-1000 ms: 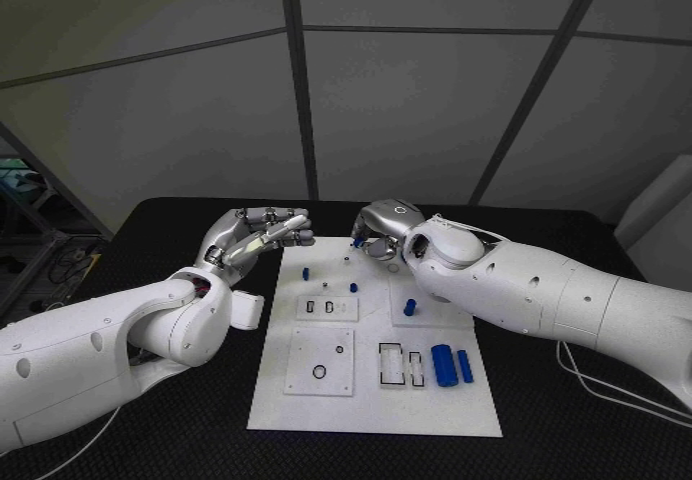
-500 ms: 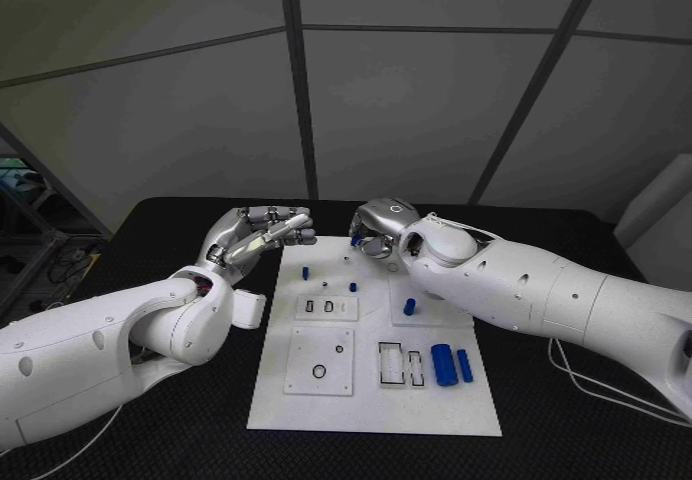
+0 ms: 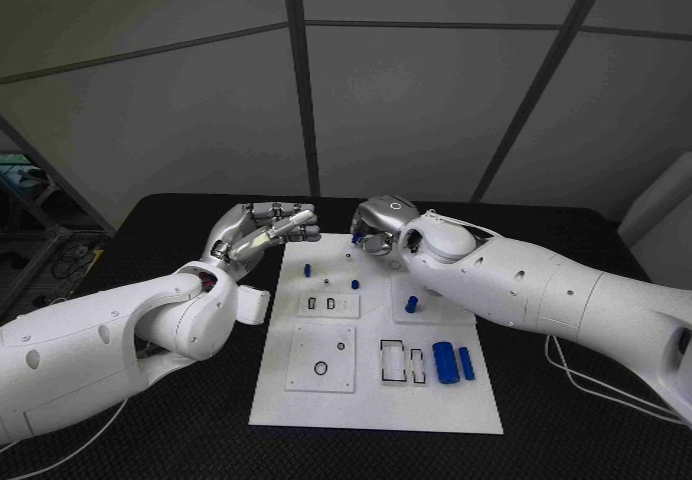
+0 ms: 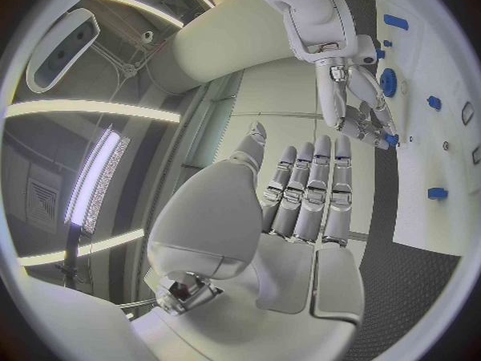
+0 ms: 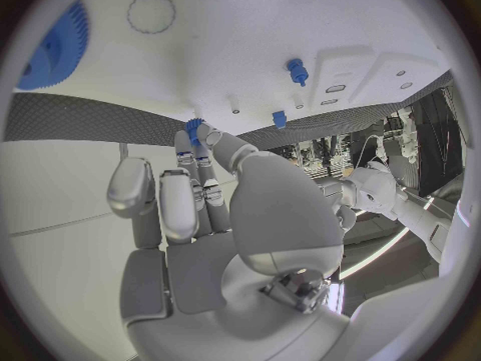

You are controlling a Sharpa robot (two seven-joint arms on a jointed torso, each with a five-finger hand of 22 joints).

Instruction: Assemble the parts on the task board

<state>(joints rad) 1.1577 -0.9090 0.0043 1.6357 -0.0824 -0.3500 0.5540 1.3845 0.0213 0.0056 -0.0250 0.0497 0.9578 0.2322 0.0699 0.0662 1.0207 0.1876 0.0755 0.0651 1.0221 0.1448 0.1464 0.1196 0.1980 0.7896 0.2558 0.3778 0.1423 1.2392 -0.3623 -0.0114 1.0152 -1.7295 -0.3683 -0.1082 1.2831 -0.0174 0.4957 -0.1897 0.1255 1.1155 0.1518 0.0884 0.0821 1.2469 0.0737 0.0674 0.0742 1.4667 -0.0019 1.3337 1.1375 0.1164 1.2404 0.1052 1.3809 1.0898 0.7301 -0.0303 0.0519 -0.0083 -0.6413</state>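
The white task board [image 3: 375, 400] lies in the middle of the black table. My right hand [image 3: 379, 225] hangs over the board's far edge and pinches a small blue part [image 5: 193, 125] between its fingertips, just above the board. In the left wrist view that part [image 4: 389, 139] shows at the tips of the right hand [image 4: 356, 104]. My left hand [image 3: 264, 230] is raised beside the board's far left corner, fingers straight and together [image 4: 311, 184], holding nothing. Two blue pegs [image 3: 306, 270] [image 3: 355, 284] stand on the board. A blue gear [image 5: 60, 44] lies near the right hand.
Two blue cylinders [image 3: 444, 358] [image 3: 463, 364] lie side by side at the board's right, next to black-outlined slots [image 3: 391, 362]. A short blue piece [image 3: 410, 305] sits on the raised right plate. A black ring [image 3: 319, 372] marks the near left plate.
My left hand has stayed at the same height. My right hand stays over the board's far edge with the small blue part still pinched.
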